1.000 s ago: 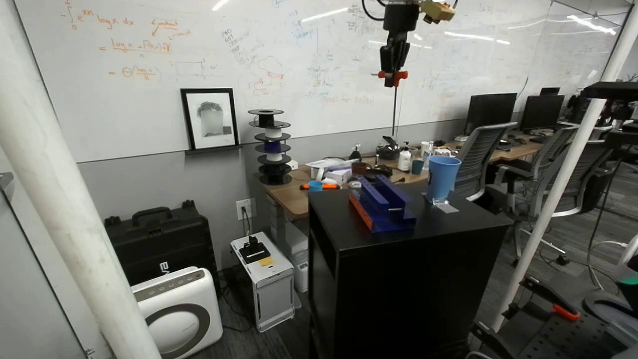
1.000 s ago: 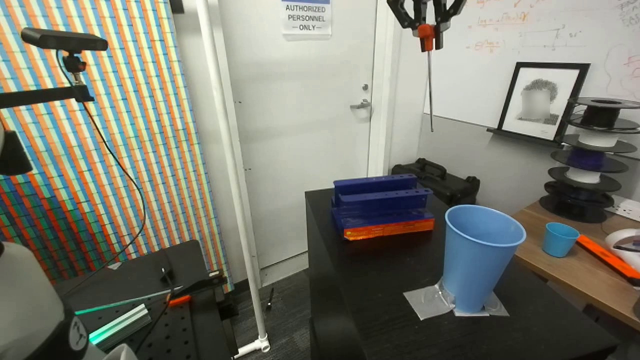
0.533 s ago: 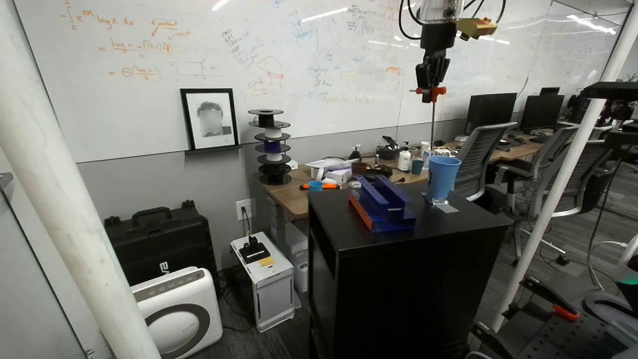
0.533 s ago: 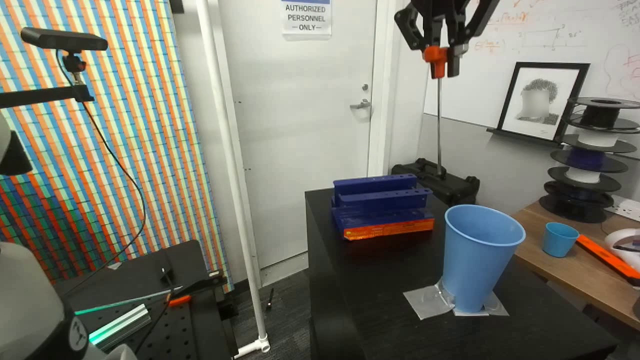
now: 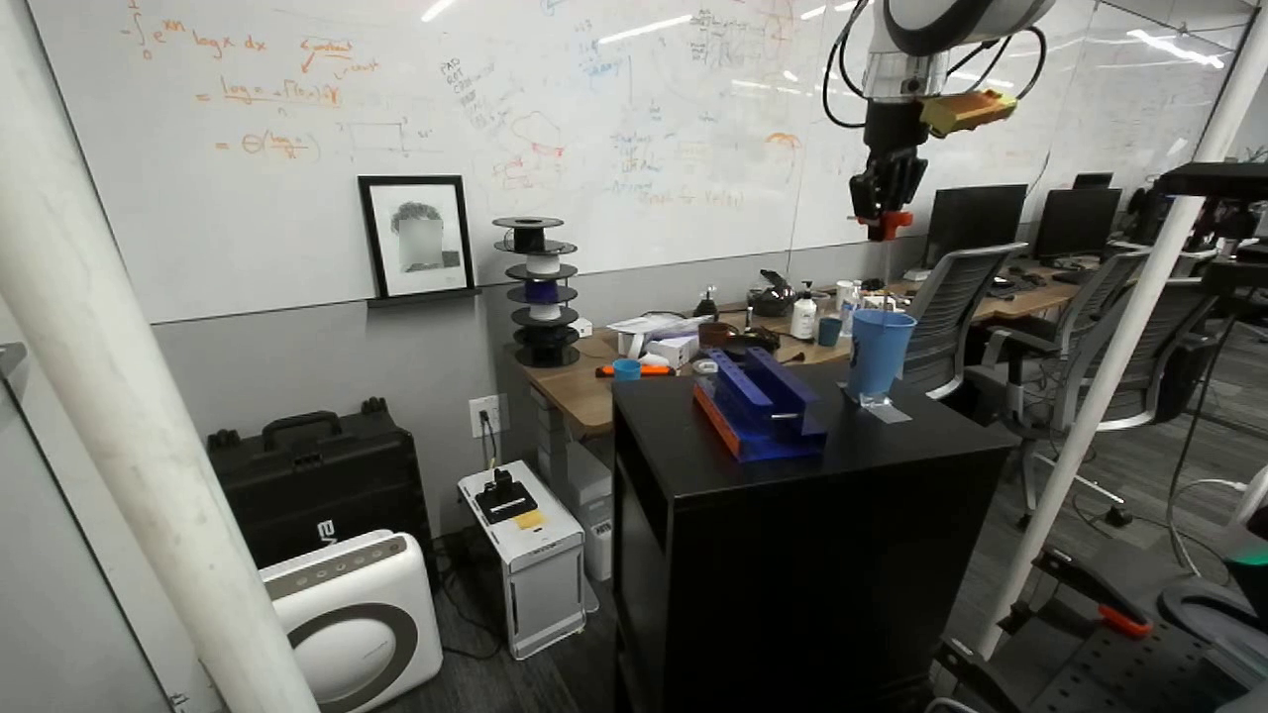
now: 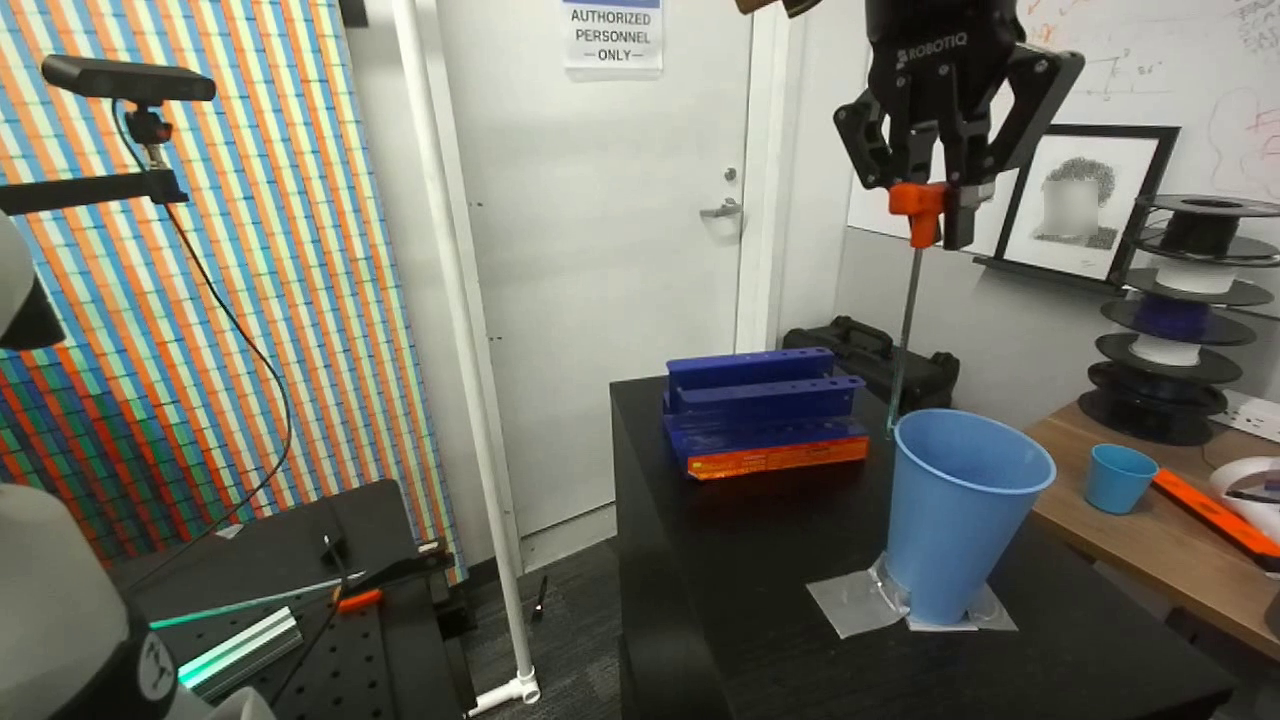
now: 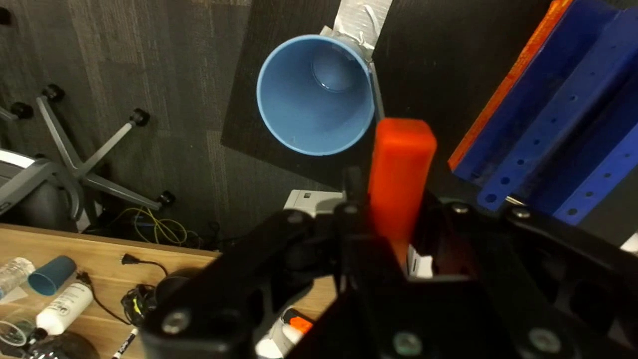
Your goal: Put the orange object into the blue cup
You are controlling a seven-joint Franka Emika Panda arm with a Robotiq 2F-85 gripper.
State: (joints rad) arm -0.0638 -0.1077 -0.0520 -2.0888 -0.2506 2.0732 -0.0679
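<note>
The orange object is a T-handled tool with a long thin metal shaft. Its orange handle (image 6: 917, 212) also shows in the wrist view (image 7: 401, 164) and in an exterior view (image 5: 897, 224). My gripper (image 6: 937, 215) is shut on the handle, with the shaft (image 6: 905, 340) hanging down, slightly tilted. The light-blue cup (image 6: 960, 530) stands upright, taped to the black cabinet (image 6: 740, 600). The cup's inside shows bare in the wrist view (image 7: 314, 99). The shaft's low end appears just outside the cup's rim, on the side facing the blue rack. My gripper is well above the cup.
A dark-blue rack with an orange front strip (image 6: 780, 458) stands on the cabinet beside the cup. A wooden desk (image 5: 575, 391) with a small blue cup (image 6: 1120, 478) and clutter is behind. White poles (image 6: 450, 260) stand nearby.
My gripper has come down with the orange tool and moved sideways toward the cup. The shaft's tip is now at about rim height. The cup and rack stand in the same places.
</note>
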